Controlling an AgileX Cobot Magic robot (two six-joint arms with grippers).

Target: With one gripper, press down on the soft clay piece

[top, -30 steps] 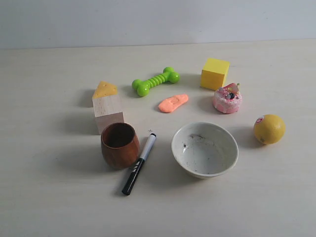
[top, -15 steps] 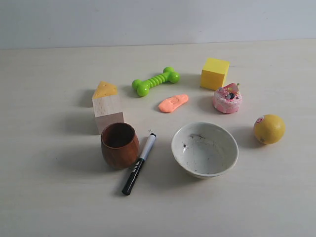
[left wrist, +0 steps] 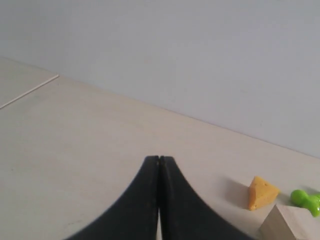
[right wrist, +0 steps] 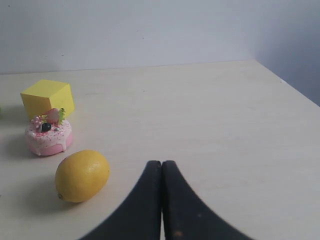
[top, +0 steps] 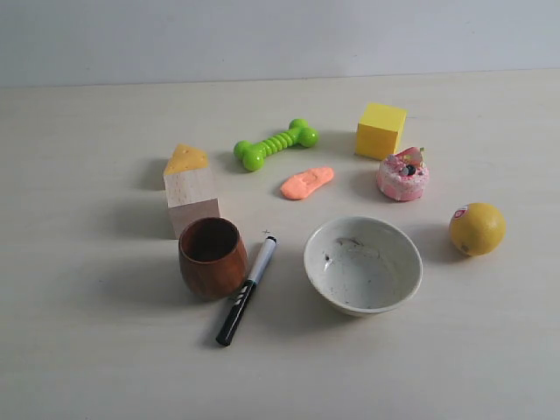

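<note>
The soft clay piece (top: 307, 183), a flat orange-salmon blob, lies on the table between the green bone toy (top: 276, 143) and the white bowl (top: 363, 264). Neither arm shows in the exterior view. My left gripper (left wrist: 159, 159) is shut with nothing in it, over bare table off to the side of the cheese wedge (left wrist: 262, 192). My right gripper (right wrist: 161, 163) is also shut and empty, near the lemon (right wrist: 82, 175). The clay shows in neither wrist view.
Around the clay stand a yellow cube (top: 381, 130), a pink round cake (top: 403, 175), a lemon (top: 477, 228), a wooden block (top: 192, 199) with a cheese wedge (top: 185, 158) behind it, a brown wooden cup (top: 212, 257) and a black marker (top: 247, 288).
</note>
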